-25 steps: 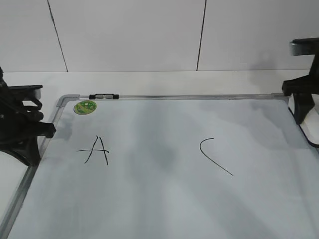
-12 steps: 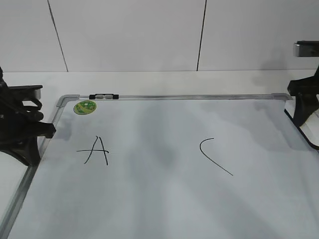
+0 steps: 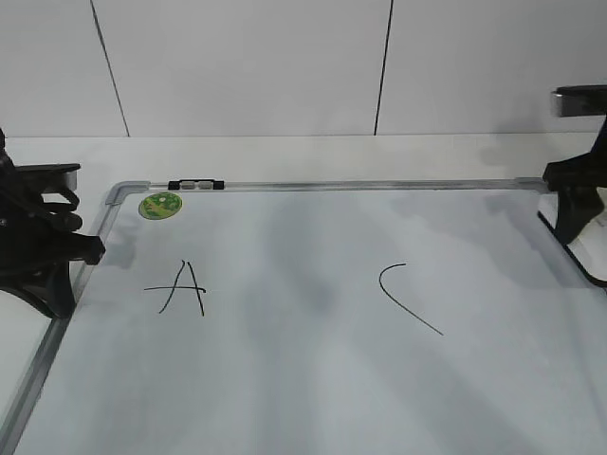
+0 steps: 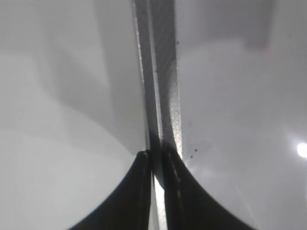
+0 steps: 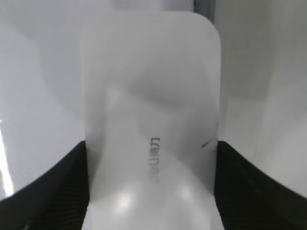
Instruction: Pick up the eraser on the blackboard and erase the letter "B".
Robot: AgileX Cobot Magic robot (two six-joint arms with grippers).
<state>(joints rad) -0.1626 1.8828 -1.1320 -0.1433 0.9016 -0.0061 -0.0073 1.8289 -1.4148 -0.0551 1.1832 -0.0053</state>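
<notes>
The blackboard [image 3: 379, 185] is a white board in a silver frame and lies flat. It bears a black "A" [image 3: 182, 287] and an open curved "C" [image 3: 403, 296]. No letter "B" shows; the board between them is bare with a faint grey smudge. My right gripper [image 3: 574, 213] is at the board's right edge. In the right wrist view it [image 5: 151, 148] is shut on the white eraser [image 5: 148, 86], with one finger on each long side. My left gripper [image 3: 90, 248] is shut and empty over the board's left frame [image 4: 160, 72].
A round green sticker [image 3: 160, 205] sits at the board's far left corner. A small black-and-silver clip [image 3: 196, 184] sits on the far frame. A white wall stands behind the table. Both arms stay at the board's side edges.
My right gripper has shifted slightly to the left and toward the front, still holding the eraser. The left arm has not moved.
</notes>
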